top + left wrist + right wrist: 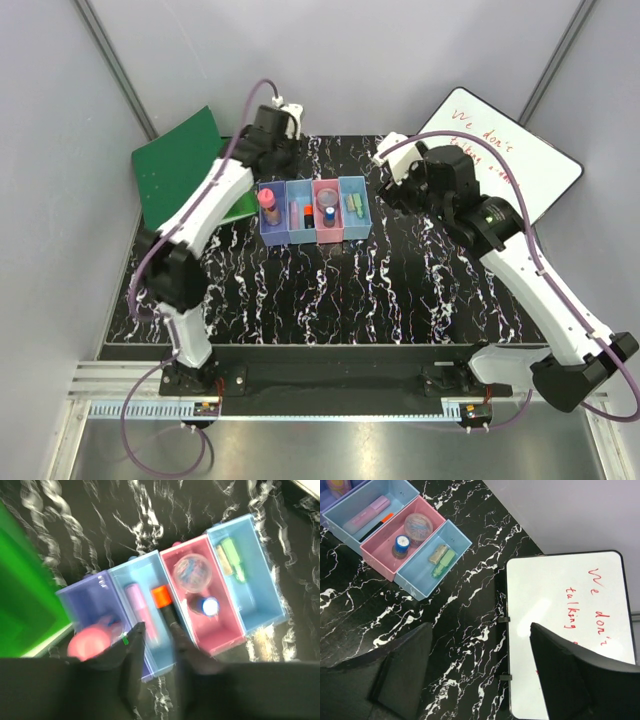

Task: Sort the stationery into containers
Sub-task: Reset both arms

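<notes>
Black marble-patterned surface (380, 290) with white veins carries four small open plastic bins joined in a row, set towards its far side. At the left end, the purple-blue bin (90, 600) holds a pink round-topped piece (87, 642), blurred in the left wrist view. The neighbouring light blue bin (120, 575) has a pink marker (140, 607) and an orange-capped black marker (161, 596) lying side by side. Third in the row, the pink bin (227, 630) contains a round clear case (192, 572) and a small blue-capped piece (210, 606). At the right end, the last light blue bin (265, 590) holds a green highlighter (235, 557) with a tan piece (223, 562) touching it.

Above the first two bins, the left jaws stand only narrowly apart. The black marker's barrel runs towards that gap in the left wrist view, yet the right wrist view shows the whole marker lying in its bin, so the left jaws grip nothing.

Spread wide, the right jaws are empty above the bare surface, between the row of bins and a white rectangular board with red writing (555, 630). That board lies at the far right corner. A flat green folder (175, 160) sits at the far left, partly under the left arm (215, 200).
</notes>
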Robot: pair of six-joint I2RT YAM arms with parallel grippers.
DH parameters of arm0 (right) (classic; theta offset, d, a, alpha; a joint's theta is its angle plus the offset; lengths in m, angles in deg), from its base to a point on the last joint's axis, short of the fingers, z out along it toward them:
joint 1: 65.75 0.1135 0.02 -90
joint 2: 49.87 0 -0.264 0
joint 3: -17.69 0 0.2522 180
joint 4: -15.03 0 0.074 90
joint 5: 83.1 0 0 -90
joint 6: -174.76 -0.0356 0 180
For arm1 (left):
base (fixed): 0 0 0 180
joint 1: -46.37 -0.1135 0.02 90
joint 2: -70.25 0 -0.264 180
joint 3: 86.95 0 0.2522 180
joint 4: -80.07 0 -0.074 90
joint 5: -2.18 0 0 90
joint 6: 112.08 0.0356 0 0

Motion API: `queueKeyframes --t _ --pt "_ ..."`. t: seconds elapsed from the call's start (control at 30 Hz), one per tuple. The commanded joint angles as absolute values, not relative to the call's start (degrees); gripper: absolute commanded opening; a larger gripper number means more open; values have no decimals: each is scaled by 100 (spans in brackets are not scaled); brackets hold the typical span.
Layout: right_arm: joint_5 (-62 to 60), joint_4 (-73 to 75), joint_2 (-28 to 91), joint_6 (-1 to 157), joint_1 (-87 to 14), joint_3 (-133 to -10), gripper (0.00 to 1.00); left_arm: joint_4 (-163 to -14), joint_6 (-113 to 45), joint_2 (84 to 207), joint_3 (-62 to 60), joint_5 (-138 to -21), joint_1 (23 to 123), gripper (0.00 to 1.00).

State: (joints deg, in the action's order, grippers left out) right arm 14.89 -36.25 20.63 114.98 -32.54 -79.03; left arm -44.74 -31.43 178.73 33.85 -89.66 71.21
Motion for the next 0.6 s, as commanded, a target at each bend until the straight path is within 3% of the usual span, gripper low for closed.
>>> queueKeyframes --t 0.0,0.03,0.27,0.4,0.57 --pt "1517 -3520 1684 11412 -3323 -7825 99 -4758 -1806 16054 2518 -8852 7124 69" --pt "1473 -3651 1605 11255 -3323 -7816 100 -4776 -1595 15494 2298 -8869 7124 99" --pt "1314 -4127 1289 10559 -3332 -7737 100 -4662 -514 13136 338 -9686 7124 99" --pt "1955 -4398 1113 9989 -3332 -7789 100 -4091 -345 12169 -234 -9265 6825 99" --pt "1666 -4821 937 9681 -3323 -7886 100 -3976 -310 11534 -833 -9168 6834 99"
